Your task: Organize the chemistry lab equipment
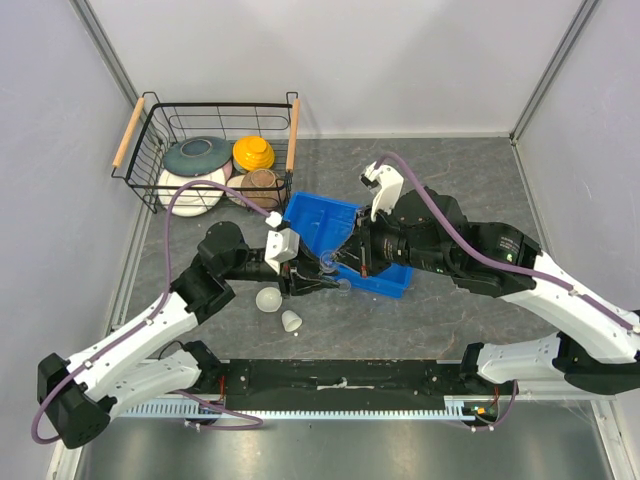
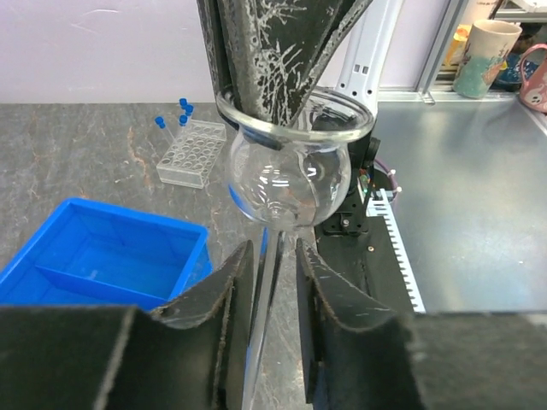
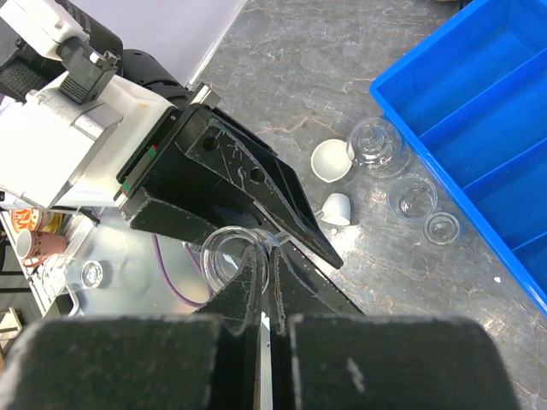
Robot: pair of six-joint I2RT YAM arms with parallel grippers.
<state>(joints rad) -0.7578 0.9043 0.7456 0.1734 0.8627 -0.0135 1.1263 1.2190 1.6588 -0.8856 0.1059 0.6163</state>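
A clear round-bottomed glass vessel (image 2: 289, 175) with a thin clear stem hangs over the table beside the blue bin (image 1: 322, 221). My right gripper (image 3: 272, 256) is shut on its rim (image 3: 224, 248). My left gripper (image 2: 275, 256) has its jaws a little apart on either side of the stem, with a gap showing on one side. In the top view the left gripper (image 1: 316, 282) and the right gripper (image 1: 345, 265) meet tip to tip. Two small white cups (image 3: 333, 160) (image 3: 336, 209), a clear domed flask (image 3: 376, 141) and two small clear dishes (image 3: 412, 196) lie on the table.
The blue bin (image 2: 111, 256) has dividers. A clear gridded rack (image 2: 192, 152) with blue-capped tubes (image 2: 183, 107) stands beyond it. A wire basket (image 1: 150, 115) holding coloured bowls sits at the back left. A black rail (image 1: 340, 378) runs along the near edge.
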